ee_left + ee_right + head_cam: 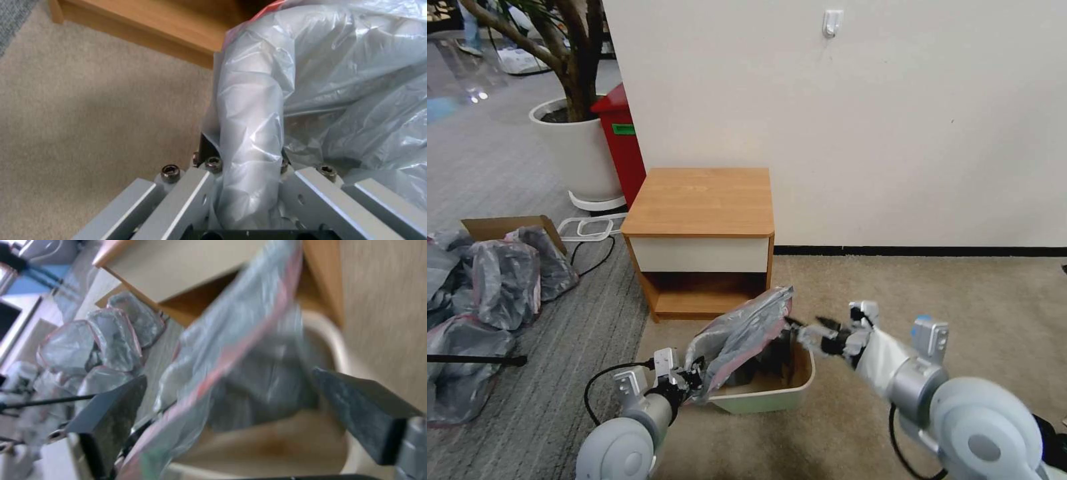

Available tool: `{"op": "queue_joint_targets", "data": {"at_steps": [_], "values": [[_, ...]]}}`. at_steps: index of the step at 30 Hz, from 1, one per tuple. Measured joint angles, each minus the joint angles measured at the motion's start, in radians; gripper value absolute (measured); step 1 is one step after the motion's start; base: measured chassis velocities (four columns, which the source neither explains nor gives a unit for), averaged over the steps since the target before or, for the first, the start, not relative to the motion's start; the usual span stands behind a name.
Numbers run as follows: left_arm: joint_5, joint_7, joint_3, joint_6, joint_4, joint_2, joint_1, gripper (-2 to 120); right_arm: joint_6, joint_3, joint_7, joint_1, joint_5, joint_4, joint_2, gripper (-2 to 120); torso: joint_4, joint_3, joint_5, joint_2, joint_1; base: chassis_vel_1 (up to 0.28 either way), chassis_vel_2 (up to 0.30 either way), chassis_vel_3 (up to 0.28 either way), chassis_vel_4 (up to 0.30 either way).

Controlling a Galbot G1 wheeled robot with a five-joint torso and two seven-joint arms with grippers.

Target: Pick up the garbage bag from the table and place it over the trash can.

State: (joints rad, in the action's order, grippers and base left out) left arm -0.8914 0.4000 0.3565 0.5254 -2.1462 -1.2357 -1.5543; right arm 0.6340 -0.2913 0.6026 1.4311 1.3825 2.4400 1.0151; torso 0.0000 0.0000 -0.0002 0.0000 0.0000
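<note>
Crinkly grey translucent garbage bag (pixel 740 337) with its pink-red rim is draped over the near-left side of the small cream-beige plastic trash can (pixel 790 390), on the carpet in front of the light-wood table (pixel 700 200). My left claw (pixel 690 383) is clamped on a bunched fold of it. My right claw (pixel 807 330) sits spread wide at the bag's upper edge, gripping nothing.

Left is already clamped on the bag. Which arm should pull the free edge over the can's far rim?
Right. Its gripper is open beside the bag's raised edge, above the can. The left gripper holds the opposite corner at the near rim.
</note>
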Motion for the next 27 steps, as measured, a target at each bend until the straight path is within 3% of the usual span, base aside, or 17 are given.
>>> {"op": "queue_joint_targets", "data": {"at_steps": [5, 17, 27], "values": [[0.002, 0.000, 0.002, -0.006, -0.017, 0.000, -0.003, 3, -0.073, 0.075, 0.107, -0.003, 0.047, -0.005, 0.037, 99, 0.0000, 0.000, 0.0002, 0.000, 0.000, 0.000, 0.000, 0.000, 0.000], [0.009, -0.001, 0.001, -0.012, -0.039, 0.001, -0.010, 3, -0.123, 0.131, 0.102, -0.035, 0.062, -0.039, 0.096, 95, 0.0000, 0.000, 0.0001, 0.000, 0.000, 0.000, 0.000, 0.000, 0.000], [0.038, -0.033, -0.006, -0.029, -0.044, -0.002, -0.014, 3, -0.139, 0.148, 0.104, -0.067, 0.097, -0.076, 0.131, 82, 0.0000, 0.000, 0.0002, 0.000, 0.000, 0.000, 0.000, 0.000, 0.000]]}}
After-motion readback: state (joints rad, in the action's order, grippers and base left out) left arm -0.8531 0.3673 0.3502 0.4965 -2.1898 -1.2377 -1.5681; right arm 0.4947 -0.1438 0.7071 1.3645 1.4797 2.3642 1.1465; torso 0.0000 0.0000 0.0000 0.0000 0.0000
